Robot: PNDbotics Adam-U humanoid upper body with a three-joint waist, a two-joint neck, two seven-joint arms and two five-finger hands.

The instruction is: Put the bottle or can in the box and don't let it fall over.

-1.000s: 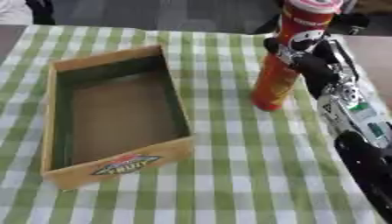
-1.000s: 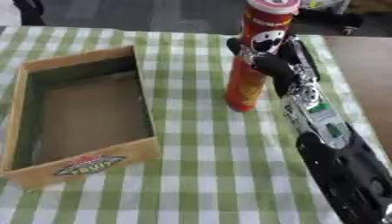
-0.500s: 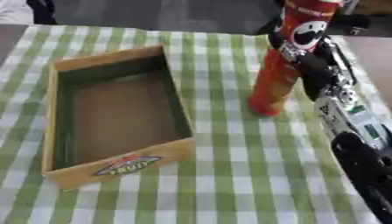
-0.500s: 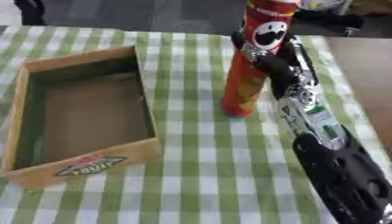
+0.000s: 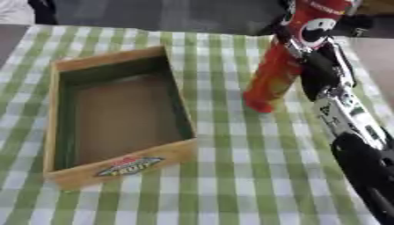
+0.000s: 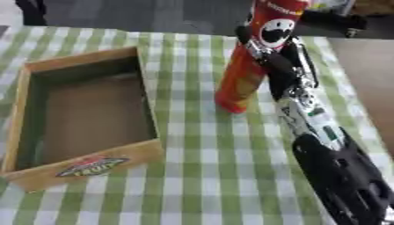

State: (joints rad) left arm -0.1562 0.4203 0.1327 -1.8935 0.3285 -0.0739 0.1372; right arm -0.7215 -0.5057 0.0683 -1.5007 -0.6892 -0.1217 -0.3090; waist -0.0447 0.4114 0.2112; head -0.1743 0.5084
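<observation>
A tall red and orange crisp can (image 5: 286,61) hangs tilted, its base toward the left and above the green checked cloth. My right hand (image 6: 275,61) is shut on its upper half, fingers wrapped round from the right side. The arm runs down to the lower right corner. The wooden box (image 5: 54,132) lies to the left of the can, open on top, with a label on its near wall and nothing inside. My left hand shows in neither view.
The green and white checked cloth (image 5: 231,184) covers the table. Bare brown tabletop (image 6: 369,83) shows at the right edge. Dark things stand beyond the far edge at upper right.
The can has shifted only a little, tilting more. The right hand moved with it.
</observation>
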